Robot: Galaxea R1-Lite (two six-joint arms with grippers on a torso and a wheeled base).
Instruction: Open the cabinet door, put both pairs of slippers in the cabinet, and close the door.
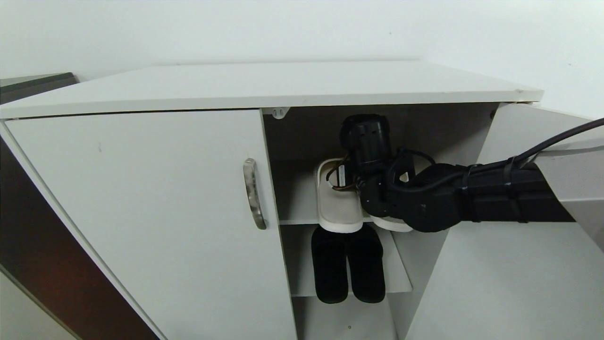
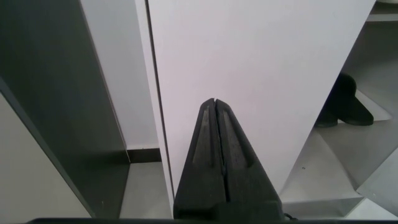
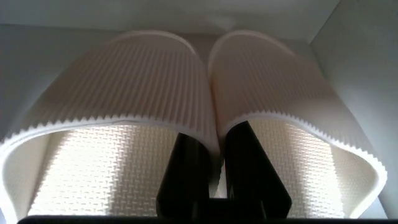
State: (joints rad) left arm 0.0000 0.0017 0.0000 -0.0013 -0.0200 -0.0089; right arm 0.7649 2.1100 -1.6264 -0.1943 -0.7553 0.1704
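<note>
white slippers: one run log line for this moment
right gripper shut on white slippers, upper shelf | black slippers on lower shelf | left gripper shut | right door open

Inspection findings, 4 items.

1. A plain white wall [image 1: 302, 28] rises behind and above the right gripper's [image 3: 216, 140] jaws, well apart from them.
2. A dark brown panel [image 1: 42, 245] stands far to the robot's left of those jaws and lower.
3. A dark grey slab [image 1: 33, 85] sits above that panel, against the wall.
4. A dark grey upright panel [image 2: 43, 93] stands beside the left gripper's [image 2: 214, 102] jaws, apart from them.
</note>
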